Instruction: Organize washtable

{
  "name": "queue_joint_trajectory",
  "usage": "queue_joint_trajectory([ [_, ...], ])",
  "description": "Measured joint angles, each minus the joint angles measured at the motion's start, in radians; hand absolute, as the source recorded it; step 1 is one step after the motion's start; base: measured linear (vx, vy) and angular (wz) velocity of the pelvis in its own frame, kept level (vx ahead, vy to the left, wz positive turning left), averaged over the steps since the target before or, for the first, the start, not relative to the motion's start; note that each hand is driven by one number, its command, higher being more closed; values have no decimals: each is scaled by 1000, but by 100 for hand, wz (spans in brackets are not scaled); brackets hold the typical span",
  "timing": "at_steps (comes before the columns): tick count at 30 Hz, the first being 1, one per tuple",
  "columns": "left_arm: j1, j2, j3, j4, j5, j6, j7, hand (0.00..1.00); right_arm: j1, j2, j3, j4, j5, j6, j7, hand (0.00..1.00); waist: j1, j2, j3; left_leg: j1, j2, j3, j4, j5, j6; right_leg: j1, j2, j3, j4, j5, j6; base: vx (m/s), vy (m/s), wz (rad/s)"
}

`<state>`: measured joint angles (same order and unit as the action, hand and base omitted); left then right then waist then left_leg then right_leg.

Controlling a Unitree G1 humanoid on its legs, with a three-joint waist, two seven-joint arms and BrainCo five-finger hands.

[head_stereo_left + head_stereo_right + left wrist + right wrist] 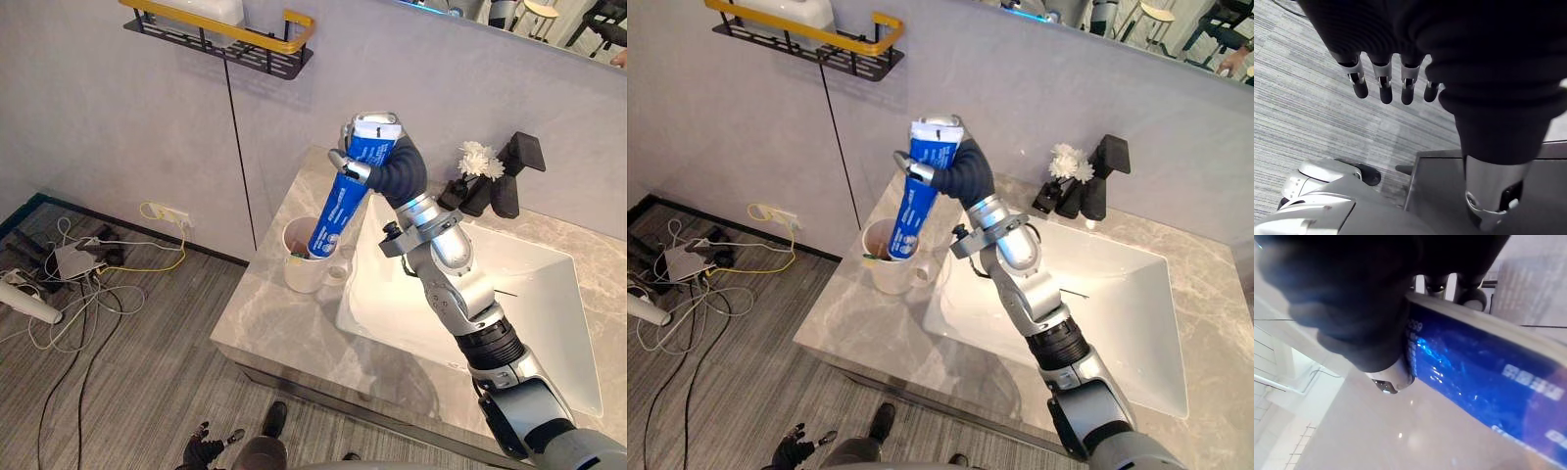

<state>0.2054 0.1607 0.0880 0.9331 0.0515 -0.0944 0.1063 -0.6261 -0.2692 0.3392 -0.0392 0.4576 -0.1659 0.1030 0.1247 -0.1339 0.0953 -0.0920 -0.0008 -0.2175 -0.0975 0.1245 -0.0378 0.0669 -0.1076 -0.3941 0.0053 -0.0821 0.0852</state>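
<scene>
We list: black wall shelf (225,39) with yellow rail, eleven o'clock; tangled floor cables (69,294), nine o'clock; white flower (478,159), two o'clock.

The tube (341,206) looks like glossy blue plastic with a crimped white end; highlights glint on it in the right wrist view. The cup (299,272) near the counter's left edge is white and smooth, seemingly glazed ceramic. The counter (282,328) is grey veined stone, polished. The sink (549,286) set in it is white and smooth. The tap (519,168) at the back edge is matt black. The shelf (245,49) on the matt grey wall (98,127) is black metal wire with a yellow rail. The right hand (392,168) wears a dark ribbed, rubbery-looking cover; its fingers (356,169) are silvery.
</scene>
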Motion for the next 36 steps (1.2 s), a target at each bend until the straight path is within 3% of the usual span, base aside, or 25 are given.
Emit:
queue_joint_trajectory([
  [18, 0, 5, -15, 0, 0, 0, 0, 0, -42, 29, 67, 77, -86, 18, -11, 100, 3, 0, 1, -2, 0, 0, 0, 0, -1, 0, 1, -2, -4, 0, 0, 0, 0, 0],
  [19, 0, 6, -16, 0, 0, 0, 0, 0, -45, 31, 67, 91, -97, 18, -11, 0, 3, 0, 1, -2, 0, 1, 0, 0, -1, 1, 1, -2, -4, 0, 0, 0, 0, 0],
  [36, -1, 6, -18, 2, 1, 0, 0, 0, -20, 47, 60, 111, -193, 20, -18, 0, -1, 4, 7, 4, 1, 6, 1, 0, -1, 3, 0, 4, -1, 0, 0, 0, 0, 0],
])
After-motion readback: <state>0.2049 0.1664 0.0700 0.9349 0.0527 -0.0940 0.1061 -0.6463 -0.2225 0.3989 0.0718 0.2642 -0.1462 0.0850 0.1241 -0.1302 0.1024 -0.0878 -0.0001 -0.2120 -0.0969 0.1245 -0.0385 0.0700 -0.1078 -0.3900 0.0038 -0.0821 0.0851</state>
